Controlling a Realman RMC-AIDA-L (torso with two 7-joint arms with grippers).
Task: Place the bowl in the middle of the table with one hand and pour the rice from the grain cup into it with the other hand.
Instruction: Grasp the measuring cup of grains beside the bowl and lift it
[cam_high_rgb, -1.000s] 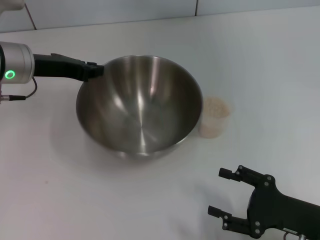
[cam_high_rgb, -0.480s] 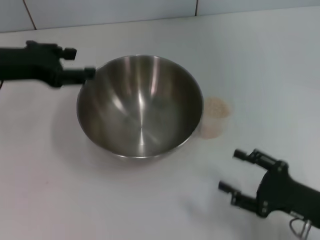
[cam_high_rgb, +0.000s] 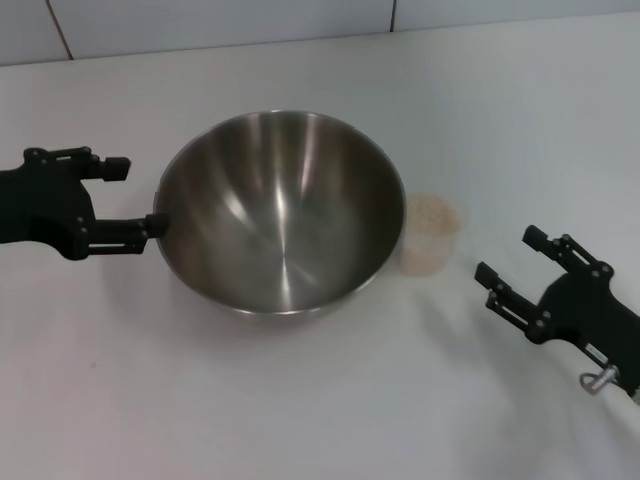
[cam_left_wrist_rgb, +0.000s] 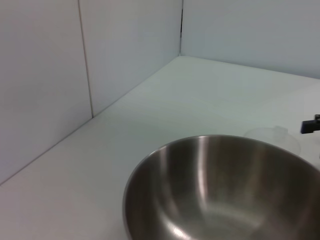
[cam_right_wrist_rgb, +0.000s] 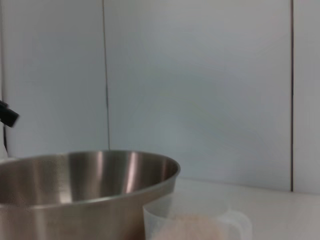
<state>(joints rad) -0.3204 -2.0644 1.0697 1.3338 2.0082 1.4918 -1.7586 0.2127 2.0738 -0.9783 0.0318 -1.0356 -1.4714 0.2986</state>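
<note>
Just right of the bowl (cam_high_rgb: 280, 210), touching its wall or nearly so, stands the grain cup (cam_high_rgb: 428, 236), upright and full of rice (cam_high_rgb: 430, 213). Right of the cup, spread wide and empty, the right gripper (cam_high_rgb: 512, 264) faces it (the nearer arm by far). Left of the bowl sits the left gripper (cam_high_rgb: 132, 195), wide open, one fingertip at the rim. Bare white table (cam_high_rgb: 330, 400) surrounds the bowl.

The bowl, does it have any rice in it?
No, the bowl shows only bare shiny metal; the rice sits in the grain cup.
</note>
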